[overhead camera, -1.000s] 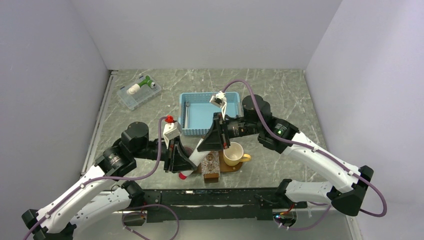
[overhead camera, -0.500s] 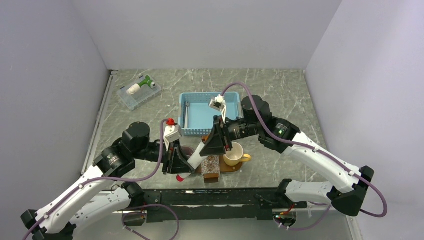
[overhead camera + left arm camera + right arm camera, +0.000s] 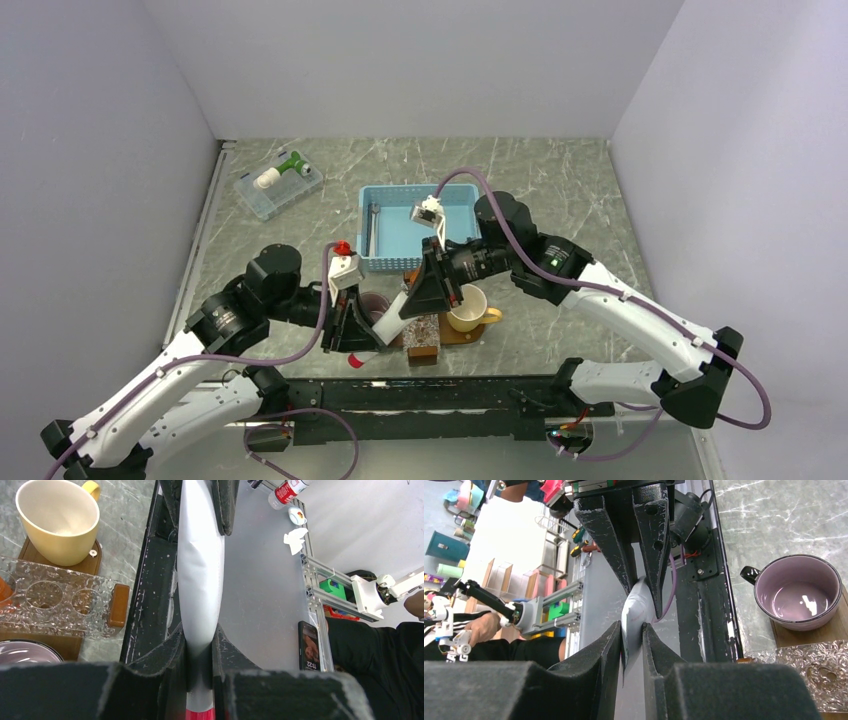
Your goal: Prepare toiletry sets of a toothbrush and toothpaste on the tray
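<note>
A white squeeze tube (image 3: 392, 318) with a red cap (image 3: 357, 358) hangs slanted above the table's near edge, held at both ends. My left gripper (image 3: 200, 640) is shut on its neck just above the cap. My right gripper (image 3: 630, 627) is shut on its flat crimped end (image 3: 633, 610). The dark-brown tray (image 3: 476, 334) lies under a yellow cup (image 3: 467, 308). A sliver of orange (image 3: 2, 587) shows in a clear glass holder (image 3: 55, 597); I cannot tell whether it is the toothpaste. No toothbrush shows.
A purple cup (image 3: 799, 591) stands on a brown board left of the glass holder. A light-blue basket (image 3: 415, 228) sits behind the grippers. A clear box (image 3: 278, 182) with a green and white thing is at the back left. The black base rail (image 3: 440, 395) runs below the tube.
Both grippers have drifted a little toward the near edge, carrying the white tube between them. The right jaws stayed closed on the flat end.
</note>
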